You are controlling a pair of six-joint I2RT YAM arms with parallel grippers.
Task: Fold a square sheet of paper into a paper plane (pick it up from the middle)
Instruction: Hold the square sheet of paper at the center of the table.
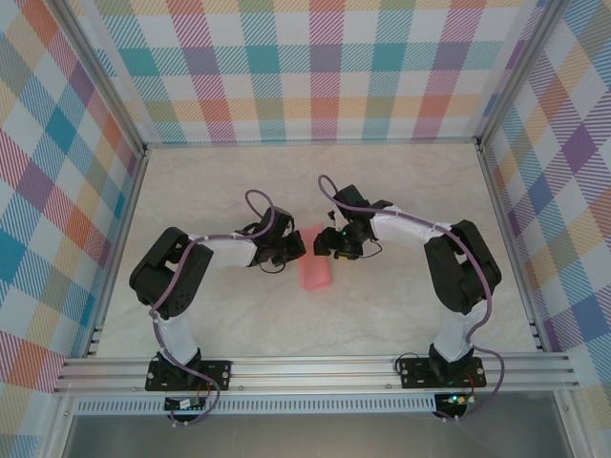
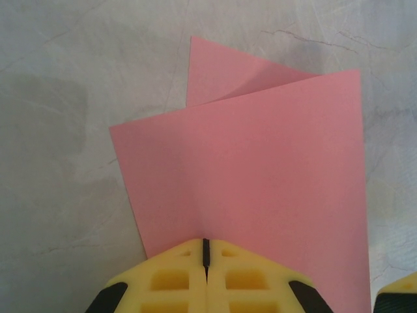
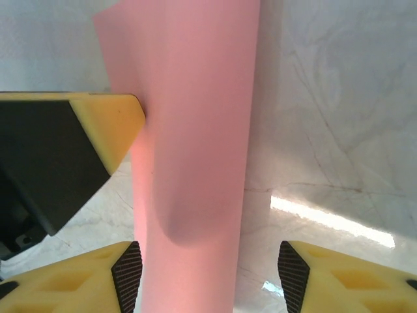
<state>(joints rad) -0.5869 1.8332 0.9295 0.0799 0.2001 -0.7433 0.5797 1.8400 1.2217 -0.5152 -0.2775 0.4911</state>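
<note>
One square sheet of paper [image 1: 315,267], folded into a strip, lies between two grippers, its long axis running near to far. The left gripper [image 2: 205,251] pinches its edge. The right gripper [image 1: 336,245] stands open around it.

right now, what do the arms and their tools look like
The left arm and right arm have black joints, white links, a purple cable along each and black base plates. The left tool and right tool have yellow fingers with rectangular pockets and black ribbed pads.
</note>
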